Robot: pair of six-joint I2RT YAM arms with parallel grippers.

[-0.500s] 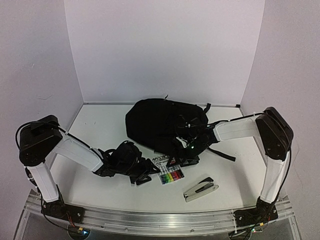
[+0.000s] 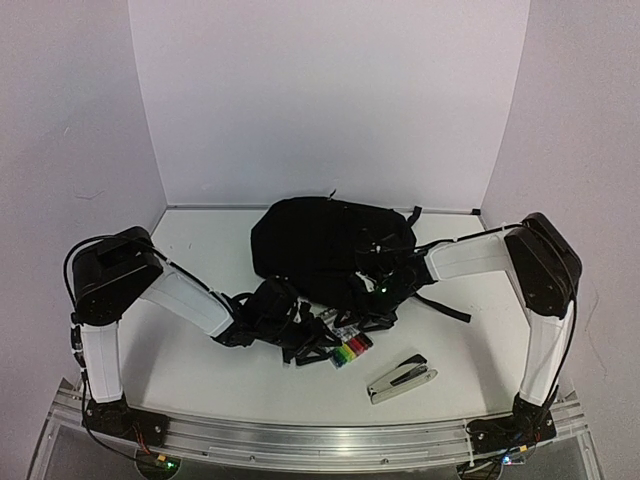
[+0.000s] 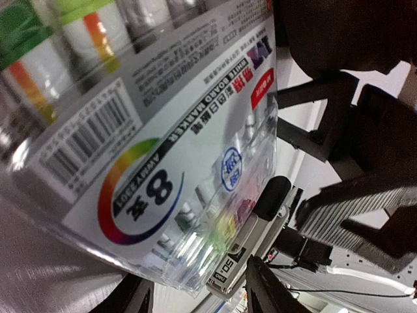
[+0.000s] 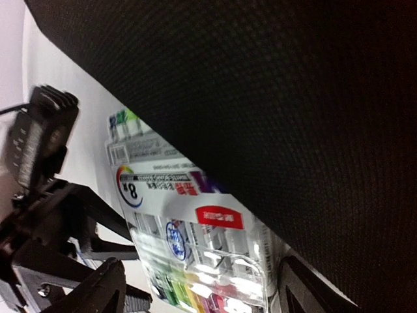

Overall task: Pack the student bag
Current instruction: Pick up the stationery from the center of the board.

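The white desk is carrying the black backpack at its far middle. A whiteboard-marker pack is lying against the backpack's near edge, and a grey stapler is lying further toward the near side, apart from it.

Student bag | large, soft black fabric backpack | lies slumped and flattened on the table | far centre, slightly right | one black strap trails toward the near right
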